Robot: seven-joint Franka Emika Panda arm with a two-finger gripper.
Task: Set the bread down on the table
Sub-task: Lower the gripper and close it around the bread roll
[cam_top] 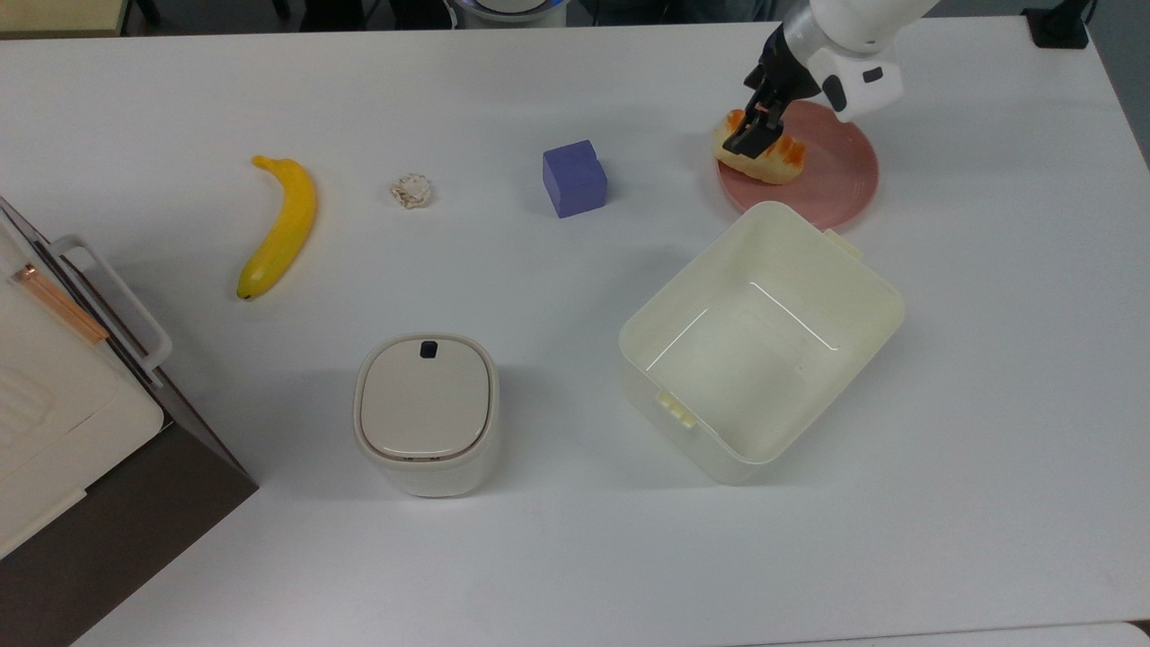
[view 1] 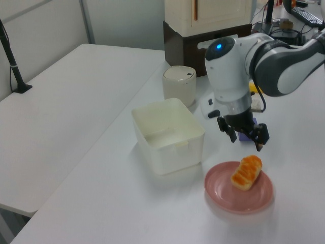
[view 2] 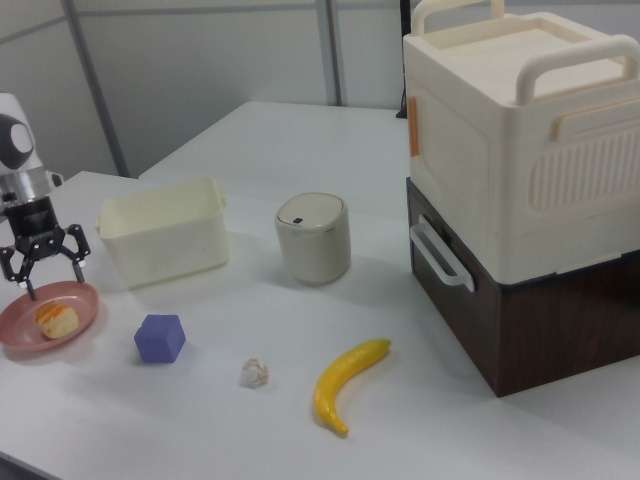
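In the top view, a round lidded bin (cam_top: pixel 426 413) and an open cream box (cam_top: pixel 764 341) sit nearest the counter's (cam_top: pixel 557 557) near edge. Past them lie a banana (cam_top: pixel 277 226), a tiny wrinkly ball (cam_top: pixel 411 190) and a purple cube (cam_top: pixel 574 178). The bread (cam_top: pixel 760 155) lies on the pink plate (cam_top: pixel 831 175) near the far right corner. The claw (view 2: pixel 42 264) hangs spread wide just above it, holding nothing.

White-and-grey arm (view 1: pixel 238 71), blue light, black pincer (view 1: pixel 248 136)
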